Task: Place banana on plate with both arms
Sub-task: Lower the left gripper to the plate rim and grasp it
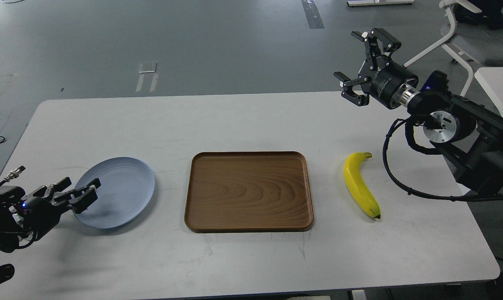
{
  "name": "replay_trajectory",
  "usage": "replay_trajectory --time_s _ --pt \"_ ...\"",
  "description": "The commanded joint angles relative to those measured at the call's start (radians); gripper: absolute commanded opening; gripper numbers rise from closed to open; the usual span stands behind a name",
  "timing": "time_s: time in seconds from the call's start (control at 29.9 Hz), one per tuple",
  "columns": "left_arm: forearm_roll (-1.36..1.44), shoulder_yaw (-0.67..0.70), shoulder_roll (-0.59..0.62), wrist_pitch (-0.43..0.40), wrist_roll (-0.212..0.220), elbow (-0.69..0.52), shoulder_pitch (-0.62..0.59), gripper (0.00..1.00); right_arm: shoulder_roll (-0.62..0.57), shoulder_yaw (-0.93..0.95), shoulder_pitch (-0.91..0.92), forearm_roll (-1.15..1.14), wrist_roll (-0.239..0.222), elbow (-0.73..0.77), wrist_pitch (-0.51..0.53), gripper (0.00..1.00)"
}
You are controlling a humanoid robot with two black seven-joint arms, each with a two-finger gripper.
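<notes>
banana [360, 183] on table, well below right tool [359, 68], fingers spread apart

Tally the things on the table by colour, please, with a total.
Yellow: 1, the banana
Pale blue-grey: 1, the plate
Brown: 1, the tray
Total: 3

Plate [120, 191] lies left of the tray [248, 191]; banana [360, 184] right; all on the table [251, 121].
</notes>
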State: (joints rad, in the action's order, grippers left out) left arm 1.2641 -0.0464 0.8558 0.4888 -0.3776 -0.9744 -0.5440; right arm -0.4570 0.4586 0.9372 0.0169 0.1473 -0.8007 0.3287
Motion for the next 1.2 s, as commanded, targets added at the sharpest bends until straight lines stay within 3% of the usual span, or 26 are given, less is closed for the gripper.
replay_trajectory --time_s 0.0,0.37,0.5,0.54,0.57,0.6,0.64,0.67,0.74,1.04,1.17 --pt "-0.008 0.000 -0.009 0.000 -0.003 0.028 0.015 0.89 0.000 0.000 -0.001 -0.003 0.000 0.000 0.000 1.00" --pt "-0.035 -0.001 -0.050 0.000 -0.003 0.095 0.053 0.89 0.008 -0.003 -0.001 -0.006 0.000 0.001 -0.014 1.00" --pt "-0.037 -0.001 -0.052 0.000 -0.003 0.094 0.053 0.81 0.008 -0.005 -0.003 -0.006 0.001 0.001 -0.014 1.00" --pt "-0.037 -0.001 -0.052 0.000 -0.004 0.094 0.053 0.76 0.009 -0.005 -0.001 -0.006 0.000 0.001 -0.014 1.00" --pt "-0.037 -0.001 -0.052 0.000 -0.004 0.094 0.053 0.62 0.009 -0.005 -0.003 -0.006 0.001 0.001 -0.014 1.00" --pt "-0.037 -0.001 -0.052 0.000 -0.004 0.094 0.053 0.62 0.009 -0.005 -0.003 -0.006 0.002 0.001 -0.014 1.00" --pt "-0.037 -0.001 -0.052 0.000 -0.006 0.094 0.053 0.48 0.009 -0.005 -0.003 -0.008 0.002 0.001 -0.014 1.00" --pt "-0.038 -0.001 -0.053 0.000 -0.007 0.094 0.053 0.24 0.009 -0.005 -0.004 -0.008 0.002 0.001 -0.016 1.00" --pt "-0.049 -0.001 -0.057 0.000 -0.010 0.094 0.053 0.00 0.008 -0.005 -0.012 -0.008 0.002 0.001 -0.016 1.00" --pt "-0.081 0.006 -0.055 0.000 -0.015 0.089 0.059 0.00 0.001 -0.003 -0.029 -0.009 0.005 0.000 -0.014 1.00" --pt "-0.080 0.008 -0.043 -0.001 -0.055 0.080 0.047 0.00 0.001 -0.003 -0.029 -0.009 0.006 0.000 -0.016 1.00"
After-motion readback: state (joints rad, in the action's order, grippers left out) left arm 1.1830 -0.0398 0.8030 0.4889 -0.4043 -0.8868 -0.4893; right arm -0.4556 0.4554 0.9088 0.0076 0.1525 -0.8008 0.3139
